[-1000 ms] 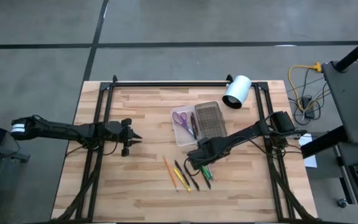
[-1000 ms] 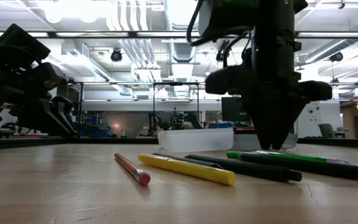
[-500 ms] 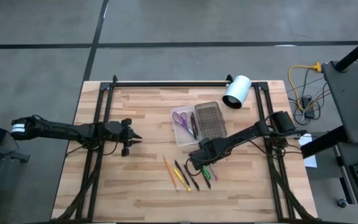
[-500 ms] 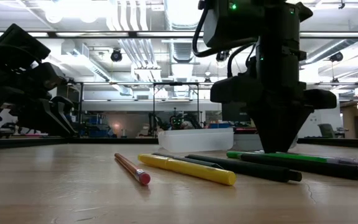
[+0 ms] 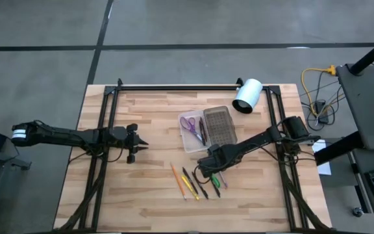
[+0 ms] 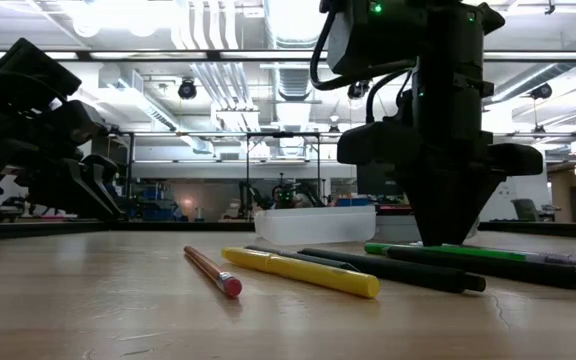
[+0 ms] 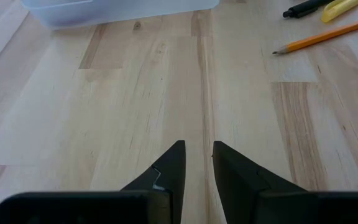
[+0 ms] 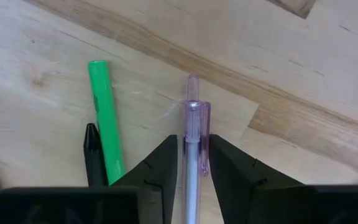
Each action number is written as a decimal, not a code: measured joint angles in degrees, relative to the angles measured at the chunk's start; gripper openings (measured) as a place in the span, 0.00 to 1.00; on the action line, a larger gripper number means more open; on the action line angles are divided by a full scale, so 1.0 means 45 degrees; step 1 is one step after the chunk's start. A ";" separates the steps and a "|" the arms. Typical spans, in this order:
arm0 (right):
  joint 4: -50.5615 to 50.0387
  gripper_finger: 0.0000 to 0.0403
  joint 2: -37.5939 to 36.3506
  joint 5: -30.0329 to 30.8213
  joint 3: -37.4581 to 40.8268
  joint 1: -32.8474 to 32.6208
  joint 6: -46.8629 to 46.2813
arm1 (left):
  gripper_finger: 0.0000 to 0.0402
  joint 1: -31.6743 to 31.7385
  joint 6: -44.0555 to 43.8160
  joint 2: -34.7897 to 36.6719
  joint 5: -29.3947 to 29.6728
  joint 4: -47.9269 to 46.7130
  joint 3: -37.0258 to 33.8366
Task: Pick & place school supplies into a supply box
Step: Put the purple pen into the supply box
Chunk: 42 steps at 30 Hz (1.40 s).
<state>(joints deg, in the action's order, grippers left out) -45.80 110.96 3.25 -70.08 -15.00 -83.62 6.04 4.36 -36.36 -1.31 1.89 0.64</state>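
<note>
Purple and clear plastic, a pen (image 8: 191,146) lies on the wooden table (image 5: 141,123) between the right gripper's (image 8: 189,163) two dark fingers, which are on either side of its barrel, not yet gripping it. Just beside it lie a green marker (image 8: 107,118) and a dark pen (image 8: 92,158). From above, this gripper (image 5: 208,170) stands over the far right end of the loose group of supplies: an orange pencil (image 5: 176,180), a yellow pen (image 5: 190,187) and dark pens (image 5: 201,185), all flat on the wood.

Just beyond them sits the supply box (image 5: 208,129), its whitish tray holding purple-handled scissors (image 5: 188,123) and its grey ribbed half lying open beside it. A white cylinder (image 5: 247,95) rests near the table's far right corner.

Well apart on the left, the left gripper (image 7: 196,163) hovers over bare wood, its jaws nearly together with a narrow gap and nothing between them.

No brand, label or writing can be read on any item.
</note>
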 joint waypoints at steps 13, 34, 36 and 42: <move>0.0085 0.17 0.0000 0.0514 0.0010 -0.0010 0.0437 | 0.17 -0.0004 0.0000 -0.0005 0.0003 0.0005 0.0000; 0.0380 0.01 0.0039 0.1497 -0.1569 0.0091 0.1573 | 0.17 -0.0004 0.0000 -0.0005 0.0002 0.0000 0.0000; 0.0382 0.01 0.0039 0.2092 -0.1955 0.0166 0.2109 | 0.17 0.0000 0.0000 -0.0003 0.0003 0.0000 0.0000; 0.0372 0.02 0.0029 0.2519 -0.2892 0.0359 0.3491 | 0.17 -0.0002 0.0000 -0.0005 0.0003 0.0005 0.0000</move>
<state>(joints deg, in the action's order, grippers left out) -44.13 111.09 14.58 -83.10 -13.39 -67.91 6.03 4.36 -36.38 -1.30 1.91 0.64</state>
